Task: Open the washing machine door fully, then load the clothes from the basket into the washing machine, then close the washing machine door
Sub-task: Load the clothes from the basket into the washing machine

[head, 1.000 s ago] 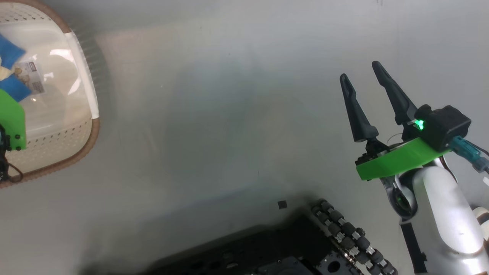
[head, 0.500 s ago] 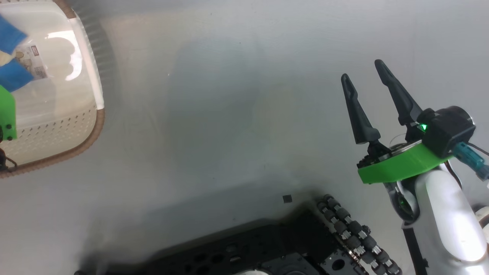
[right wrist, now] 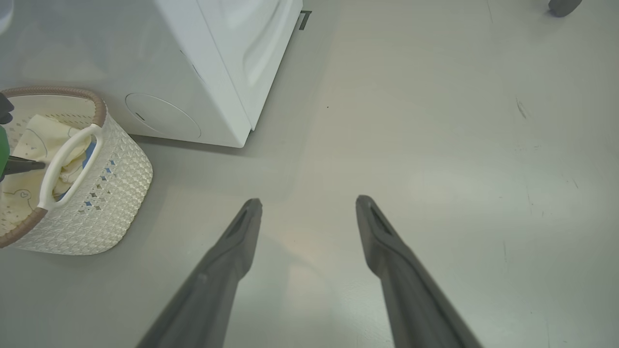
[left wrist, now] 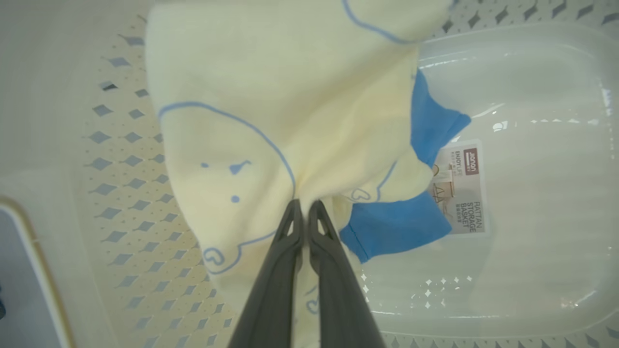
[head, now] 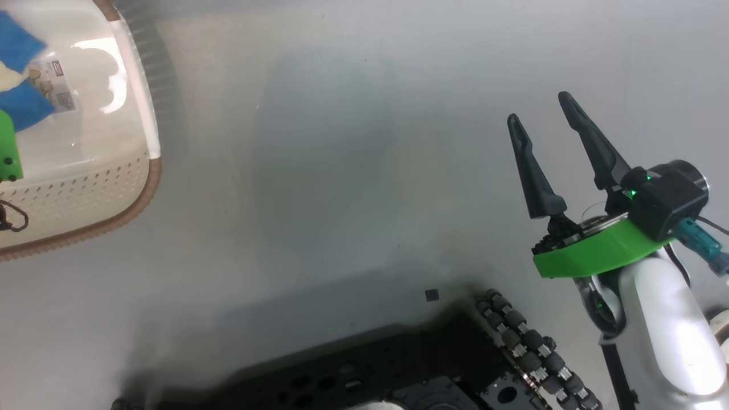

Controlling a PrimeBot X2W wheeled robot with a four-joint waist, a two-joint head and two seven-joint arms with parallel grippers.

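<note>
Left hand (left wrist: 304, 207) pinches soft yellow clothes (left wrist: 251, 96); perforated cream basket (left wrist: 125, 193) beneath.

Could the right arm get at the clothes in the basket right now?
Probably not readily: the right gripper hangs open over floor, well apart from the basket, where the left gripper is shut on the clothes.

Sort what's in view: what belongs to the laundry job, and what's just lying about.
Job: clothes, pinched in the shut jaws of the left gripper; basket under them; washing machine.
Lying about: small black square on the floor; the robot's own black base.
</note>
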